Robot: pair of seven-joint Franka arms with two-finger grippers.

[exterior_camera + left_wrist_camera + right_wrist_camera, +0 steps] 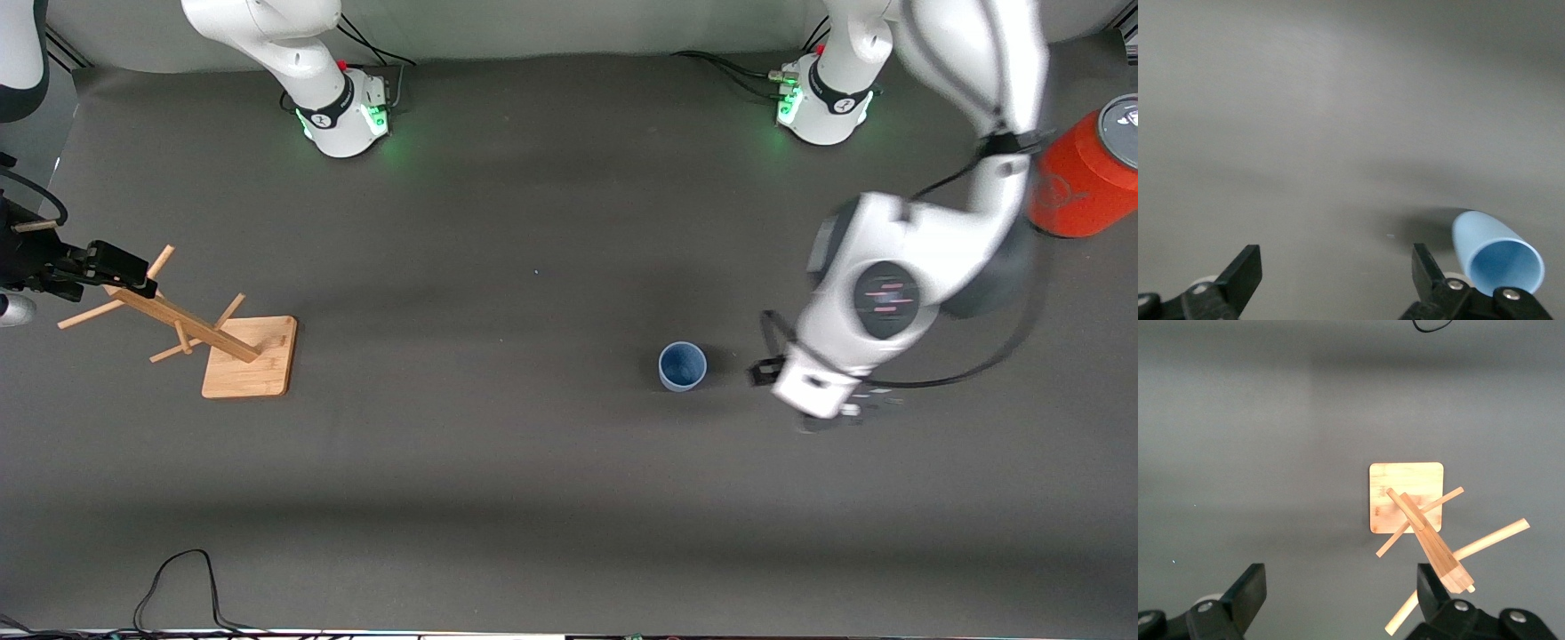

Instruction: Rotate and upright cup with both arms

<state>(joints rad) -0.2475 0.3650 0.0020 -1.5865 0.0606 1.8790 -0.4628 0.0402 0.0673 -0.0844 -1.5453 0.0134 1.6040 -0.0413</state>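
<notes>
1. While the cup [683, 365] stands upright on the table [533, 498], mouth up and its darker inside showing in the front view, the left gripper [831, 418] is moving fast, high above the table and to one side of the cup, toward the left arm's end of the table, apart from it and not touching.
2. From that gripper the cup lies to one side rather than between the fingers; the left wrist view shows the cup [1495, 257] just outside one black finger [1426, 270], with its long axis running vertically off the table.
3. The left gripper [1337, 273] stands wide and holds nothing.
4. The right gripper [1338, 593] is also wide and empty. It waits over the wooden peg stand [213, 333] near the table's edge at the right arm's end, well apart from the cup.
5. The left arm is plainly nearer, so any further nudge falls to it; judging by the pose, the uprighting looks done.
6. The orange-red can [1080, 182] at the left arm's end carries markings on lid and side, too small to read. No writing shows on the cup.
</notes>
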